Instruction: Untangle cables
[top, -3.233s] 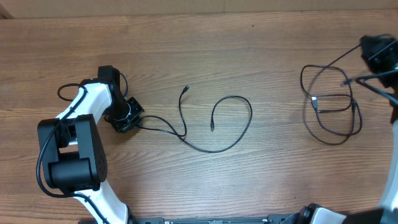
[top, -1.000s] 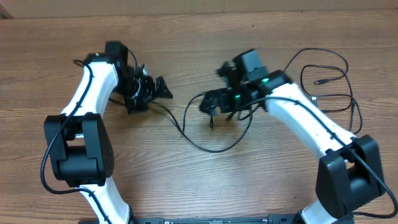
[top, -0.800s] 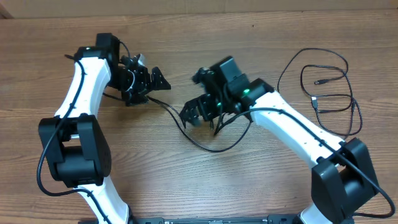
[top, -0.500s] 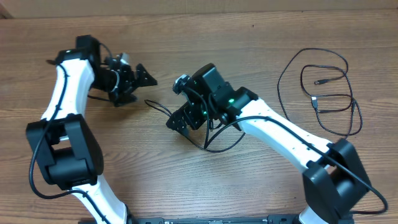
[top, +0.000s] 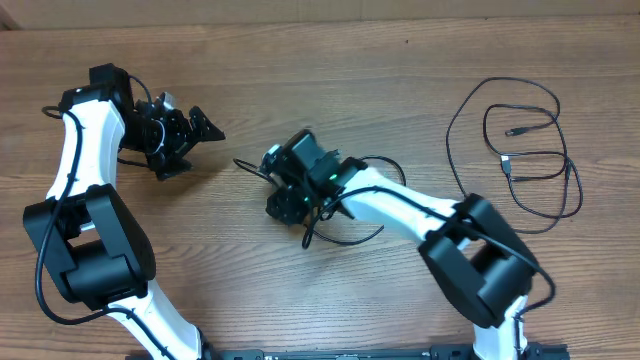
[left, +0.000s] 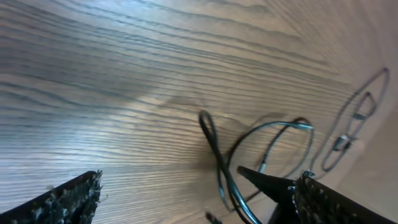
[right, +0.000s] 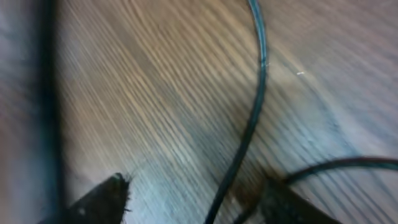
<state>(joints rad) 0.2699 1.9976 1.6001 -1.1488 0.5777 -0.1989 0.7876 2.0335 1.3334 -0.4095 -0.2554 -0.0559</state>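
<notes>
One thin black cable (top: 245, 165) lies looped on the wooden table at the centre. My right gripper (top: 283, 200) is down over its left part. In the right wrist view a strand of the cable (right: 252, 118) runs between the two fingers (right: 102, 199), and the jaws stand apart around it. My left gripper (top: 195, 145) hovers at the upper left, open and holding nothing. Its wrist view shows the cable's loop (left: 214, 149) ahead of the right finger (left: 329, 202). More cables (top: 508, 160) lie loosely coiled at the far right.
The wooden table (top: 330, 80) runs across the whole view. The right arm (top: 420, 205) stretches from the bottom right over the centre loop. The left arm's base (top: 226, 353) stands at the lower left.
My right arm has swung left and come down over the centre cable. The left arm has pulled back toward the upper left, its gripper now open.
</notes>
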